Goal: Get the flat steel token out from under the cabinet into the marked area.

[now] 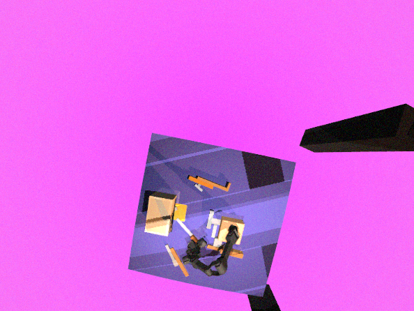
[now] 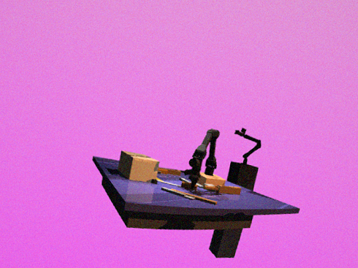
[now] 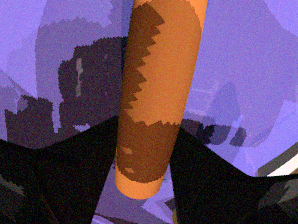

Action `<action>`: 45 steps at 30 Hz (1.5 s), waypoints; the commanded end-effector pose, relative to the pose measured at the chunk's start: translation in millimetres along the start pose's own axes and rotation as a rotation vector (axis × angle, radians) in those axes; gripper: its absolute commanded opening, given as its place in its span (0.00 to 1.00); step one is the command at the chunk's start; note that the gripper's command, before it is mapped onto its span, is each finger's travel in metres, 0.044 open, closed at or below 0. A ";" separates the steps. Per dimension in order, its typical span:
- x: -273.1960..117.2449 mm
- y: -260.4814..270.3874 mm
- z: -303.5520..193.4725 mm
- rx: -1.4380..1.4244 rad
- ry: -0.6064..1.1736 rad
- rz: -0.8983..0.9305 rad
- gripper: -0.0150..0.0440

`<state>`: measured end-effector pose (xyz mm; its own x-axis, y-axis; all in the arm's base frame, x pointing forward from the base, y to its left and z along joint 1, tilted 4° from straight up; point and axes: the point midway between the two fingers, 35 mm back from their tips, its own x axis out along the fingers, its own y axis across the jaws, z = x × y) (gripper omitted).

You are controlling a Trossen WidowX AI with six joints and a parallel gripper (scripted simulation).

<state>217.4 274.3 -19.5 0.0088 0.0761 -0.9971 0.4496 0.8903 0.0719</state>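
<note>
The tan cabinet (image 1: 159,215) (image 2: 143,169) stands at the left of the table. The yellow marked area (image 1: 180,213) lies directly in front of it. My gripper (image 1: 196,241) (image 2: 192,187) (image 3: 145,127) is shut on the orange handle (image 3: 162,75) of a tool, low over the table. The tool's pale shaft (image 1: 184,227) runs from the fingers toward the cabinet. Its far end is at the marked area's near corner, close to the cabinet front; its exact tip shape and whether it reaches under the cabinet cannot be told. The steel token cannot be made out in any view.
The arm stands on a tan block (image 1: 226,223) (image 2: 213,180). Pale pieces (image 1: 210,220) lie beside it, and an orange bar (image 1: 237,253) lies near it. An orange stepped piece (image 1: 209,183) lies across the table. An orange bar (image 1: 180,262) with a pale strip lies beyond the gripper.
</note>
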 end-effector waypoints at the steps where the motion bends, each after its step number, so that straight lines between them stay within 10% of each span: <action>1: -2.0 2.9 6.4 -0.002 -0.001 0.008 0.25; 18: -0.1 0.0 6.0 0.002 -0.001 0.007 0.71; 28: 0.4 -1.3 5.8 0.002 -0.001 0.007 0.71; 45: 1.4 -1.7 5.6 0.002 0.000 0.002 0.25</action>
<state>221.7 270.5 -21.3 0.0097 0.0784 -0.9969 0.4515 0.8892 0.0743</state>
